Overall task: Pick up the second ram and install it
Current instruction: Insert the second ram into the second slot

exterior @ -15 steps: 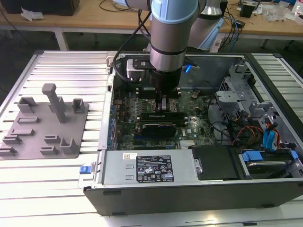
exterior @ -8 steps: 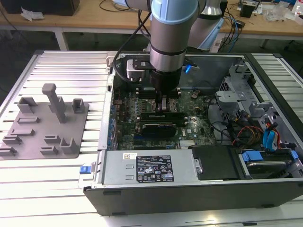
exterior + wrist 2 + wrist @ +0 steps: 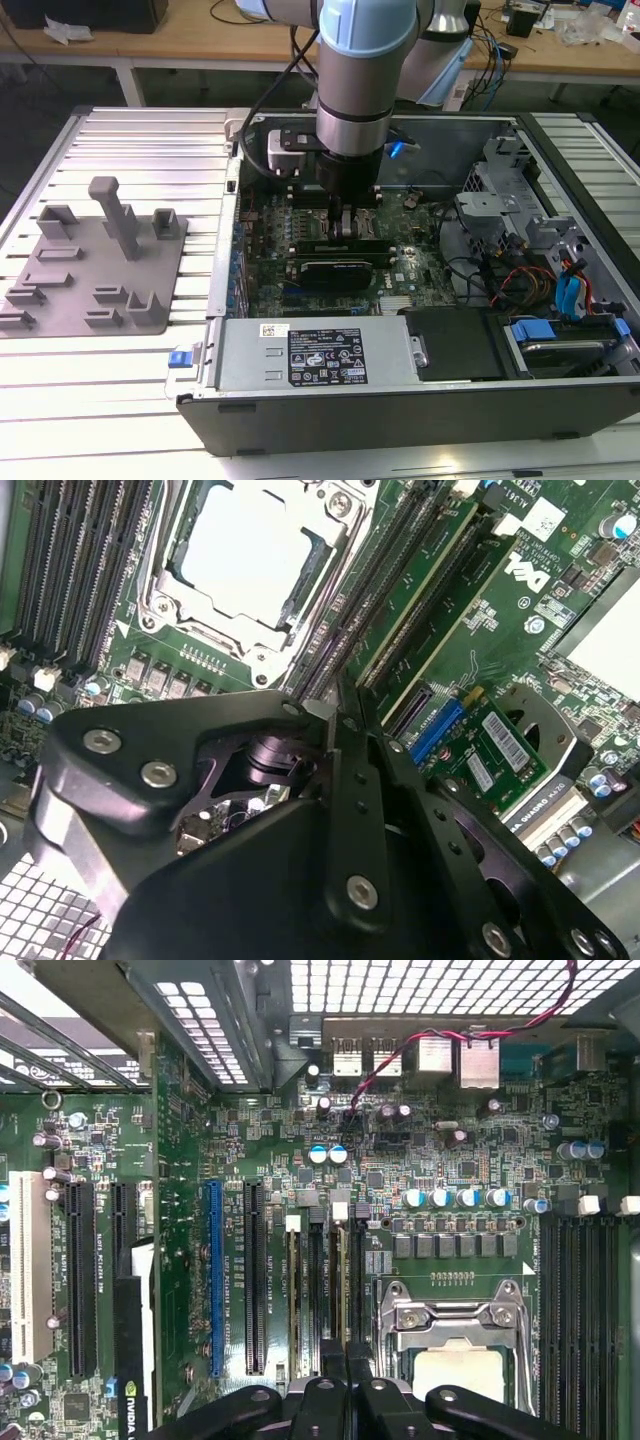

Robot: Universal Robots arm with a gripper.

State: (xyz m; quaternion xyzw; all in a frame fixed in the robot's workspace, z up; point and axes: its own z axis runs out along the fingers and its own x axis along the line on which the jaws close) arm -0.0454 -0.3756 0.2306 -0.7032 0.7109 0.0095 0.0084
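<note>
1. The tool [image 3: 345, 230] is reaching down into the open computer case [image 3: 400, 420] on the bench [image 3: 90, 420]. It is hanging over the memory slots beside the processor socket [image 3: 455, 1355].
2. Its fingers [image 3: 325, 1390] are sitting drawn almost together. As far as I can judge, they are pinching the top edge of the second ram [image 3: 344, 1295], which is standing upright along its slot (how deeply it is seated is hidden).
3. If the stick is sitting slightly askew, downward force is risking a bent board or a strained slot, and the white end latch [image 3: 340, 1210] may be failing to close.
4. A neighbouring stick [image 3: 300, 1300] is standing just beside it, so any sideways drift is risking a knock against that one.
5. A loose pinch is risking the stick tilting in the slot.
</note>
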